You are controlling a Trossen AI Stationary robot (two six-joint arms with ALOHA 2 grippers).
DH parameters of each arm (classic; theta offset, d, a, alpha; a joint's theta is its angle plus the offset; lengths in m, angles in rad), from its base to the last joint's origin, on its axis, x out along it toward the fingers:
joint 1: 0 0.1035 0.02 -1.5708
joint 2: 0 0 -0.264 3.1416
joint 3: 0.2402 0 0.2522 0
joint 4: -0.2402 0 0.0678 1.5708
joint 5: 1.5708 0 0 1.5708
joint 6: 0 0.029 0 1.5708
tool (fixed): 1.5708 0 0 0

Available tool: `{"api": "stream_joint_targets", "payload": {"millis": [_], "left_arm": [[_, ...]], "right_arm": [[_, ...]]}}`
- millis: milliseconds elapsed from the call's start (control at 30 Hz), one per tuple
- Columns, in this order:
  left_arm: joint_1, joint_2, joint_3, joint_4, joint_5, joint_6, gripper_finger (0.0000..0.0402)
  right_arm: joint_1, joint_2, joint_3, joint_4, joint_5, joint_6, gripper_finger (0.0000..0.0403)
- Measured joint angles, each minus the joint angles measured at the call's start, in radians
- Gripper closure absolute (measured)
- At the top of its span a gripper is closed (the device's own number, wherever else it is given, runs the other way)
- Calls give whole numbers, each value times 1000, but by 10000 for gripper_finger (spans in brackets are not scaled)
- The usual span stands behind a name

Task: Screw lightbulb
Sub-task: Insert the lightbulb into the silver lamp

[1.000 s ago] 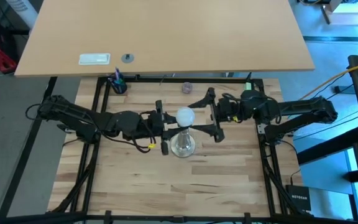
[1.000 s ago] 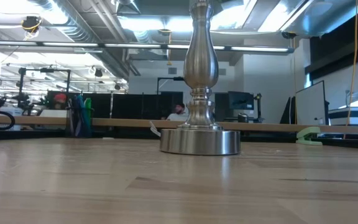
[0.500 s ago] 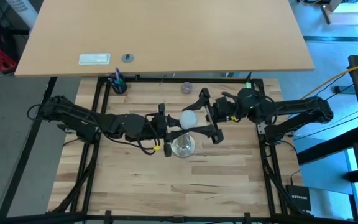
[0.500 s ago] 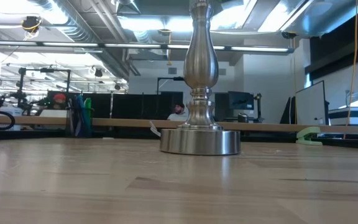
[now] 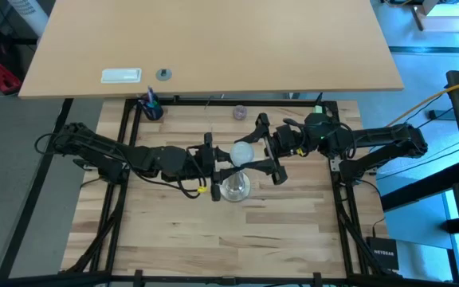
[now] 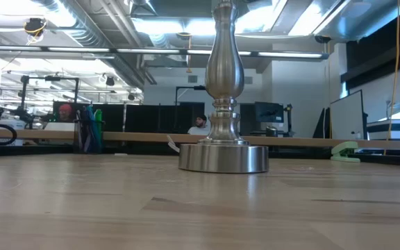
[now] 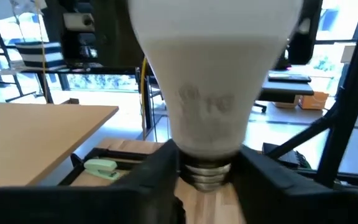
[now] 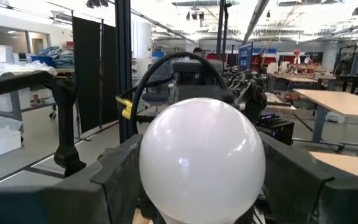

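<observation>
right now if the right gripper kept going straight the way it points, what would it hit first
The lightbulb: its white globe sits dead ahead between the right gripper fingers. Beyond it comes the left gripper, whose fingers flank the bulb's screw base. How much gap remains to the globe is hard to judge.

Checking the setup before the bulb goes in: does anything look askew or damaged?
The lightbulb is held above the lamp stand, between both end effectors. No visible damage or spill.

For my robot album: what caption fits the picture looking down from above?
Two robot hands, left hand and right hand, meet around the white lightbulb above the silvery stand.
</observation>
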Motion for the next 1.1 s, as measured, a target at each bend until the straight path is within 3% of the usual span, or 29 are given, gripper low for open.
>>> {"api": "stream_joint_targets", "payload": {"millis": [167,300,400,500,633,767,967,1100], "left_arm": [[1,-64,0,-58,-5,2,153],[0,-156,2,-213,-48,-30,108],[1,-196,-3,-357,-124,-64,102],[14,-217,-85,-364,-136,-130,105],[20,-219,-260,-239,-93,-202,114],[55,-198,-409,59,28,-215,120],[97,-120,-438,189,163,-158,122],[89,-85,-438,151,177,-137,122]], "right_arm": [[0,-24,49,-104,25,-15,132],[0,-49,144,-284,76,-64,132],[0,-56,201,-384,114,-91,133],[0,-70,233,-423,122,-107,133],[-29,-93,236,-443,120,-107,132],[-73,-102,235,-481,115,-105,132],[-124,-81,235,-492,33,-73,131],[-126,-73,234,-500,24,-73,131]]}}
